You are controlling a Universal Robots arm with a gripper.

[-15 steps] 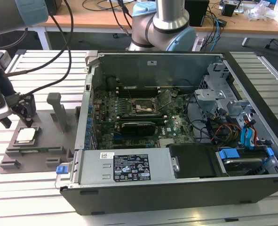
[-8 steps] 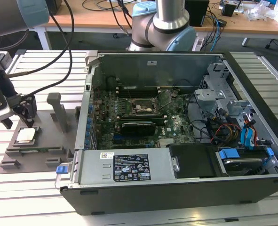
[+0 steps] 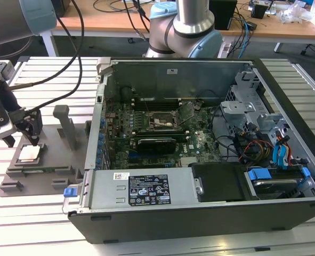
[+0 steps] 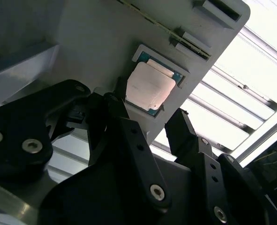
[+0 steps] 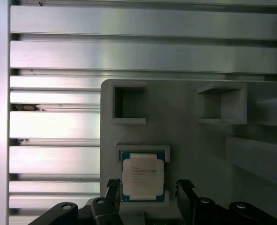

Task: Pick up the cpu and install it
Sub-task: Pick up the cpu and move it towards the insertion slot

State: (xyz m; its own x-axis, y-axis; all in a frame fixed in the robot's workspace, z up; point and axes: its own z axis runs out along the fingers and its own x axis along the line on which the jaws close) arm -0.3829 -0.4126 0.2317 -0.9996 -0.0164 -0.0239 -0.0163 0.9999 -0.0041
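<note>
cpu [image 5: 143, 176]: silvery-white lid, teal-green edge
tray [image 5: 199, 140]: plain matte grey
gripper [image 5: 147, 187]: black, silver screws [image 4: 157, 191]
table [image 5: 147, 56]: bare aluminium, ribbed stripes
case [image 3: 210, 213]: dark grey shell, black-and-white label [image 3: 148, 190]; board [image 3: 146, 120] green, clips [image 3: 258, 174] bright blue
arm [image 3: 192, 13]: silver tube, pale blue caps
desk [image 3: 93, 24]: tan wood

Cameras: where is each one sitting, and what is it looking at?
Exterior view: off the arm, looking down over the open computer and tray; arm and gripper show.
First wrist view: on the wrist, straight above the chip; fingertips show.
Second wrist view: on the wrist, slanting past the fingers toward the chip.
Shared: both wrist views show the open gripper straddling the chip.
</note>
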